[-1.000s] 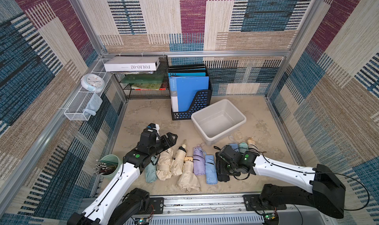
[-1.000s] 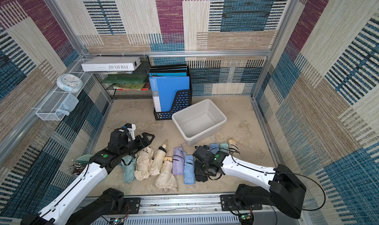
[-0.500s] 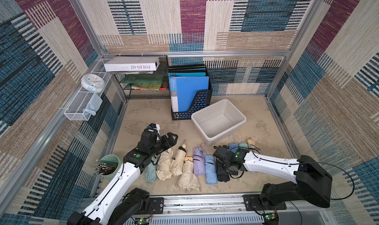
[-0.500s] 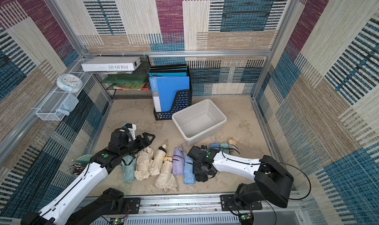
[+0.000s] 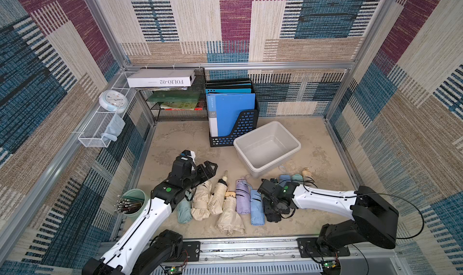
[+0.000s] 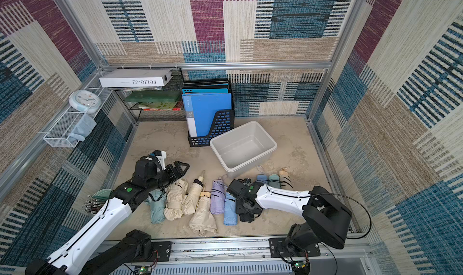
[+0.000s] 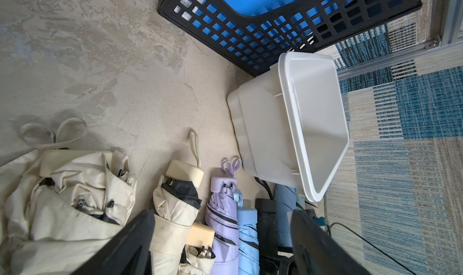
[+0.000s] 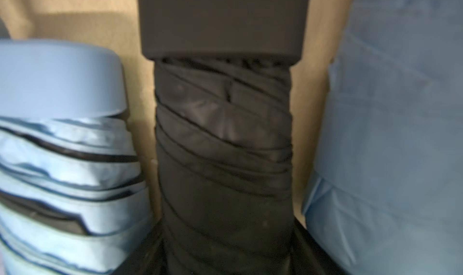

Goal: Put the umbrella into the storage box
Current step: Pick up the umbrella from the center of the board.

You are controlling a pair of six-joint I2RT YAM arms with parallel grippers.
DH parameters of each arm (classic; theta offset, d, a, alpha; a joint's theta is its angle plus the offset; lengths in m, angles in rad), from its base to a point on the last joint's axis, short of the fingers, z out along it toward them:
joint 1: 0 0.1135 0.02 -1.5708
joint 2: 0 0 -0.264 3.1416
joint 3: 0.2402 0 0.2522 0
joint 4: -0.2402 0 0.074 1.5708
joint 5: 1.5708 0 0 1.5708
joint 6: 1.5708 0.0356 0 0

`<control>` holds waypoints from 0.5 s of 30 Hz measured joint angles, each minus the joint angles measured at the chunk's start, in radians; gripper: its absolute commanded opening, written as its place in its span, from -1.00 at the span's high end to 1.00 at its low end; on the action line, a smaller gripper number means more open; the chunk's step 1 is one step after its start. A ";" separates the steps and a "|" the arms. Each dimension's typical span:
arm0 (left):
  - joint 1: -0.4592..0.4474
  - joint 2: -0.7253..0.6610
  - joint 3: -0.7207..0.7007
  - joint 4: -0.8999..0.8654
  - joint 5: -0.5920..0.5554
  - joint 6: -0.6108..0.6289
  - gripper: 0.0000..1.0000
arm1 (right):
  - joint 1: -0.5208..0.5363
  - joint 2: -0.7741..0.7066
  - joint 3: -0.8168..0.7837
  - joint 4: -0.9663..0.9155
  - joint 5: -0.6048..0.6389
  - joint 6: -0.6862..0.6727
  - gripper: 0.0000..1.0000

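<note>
Black folded fabric umbrella (image 5: 273,216), lower centre, might slip free: right gripper (image 5: 270,205) straddles it, clamping unclear, light-blue umbrella (image 5: 256,208) crowding.

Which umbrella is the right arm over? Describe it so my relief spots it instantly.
Start at the grey storage box; the row of folded umbrellas lies on its robot side. Under the right end effector, beside the light blue umbrella, is the black umbrella. It is the only black one among blue, lilac and cream.
</note>
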 measured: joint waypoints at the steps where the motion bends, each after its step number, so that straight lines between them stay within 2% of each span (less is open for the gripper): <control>1: 0.000 0.000 0.002 0.000 0.000 0.000 -0.78 | 0.000 -0.008 -0.003 0.002 0.000 0.000 -0.14; 10: 0.000 0.006 0.035 0.000 0.001 -0.001 -0.77 | 0.003 -0.116 -0.043 0.001 -0.020 0.006 0.00; 15: -0.002 0.013 0.063 -0.001 0.004 -0.004 -0.76 | 0.003 -0.194 -0.042 -0.039 -0.014 0.018 0.01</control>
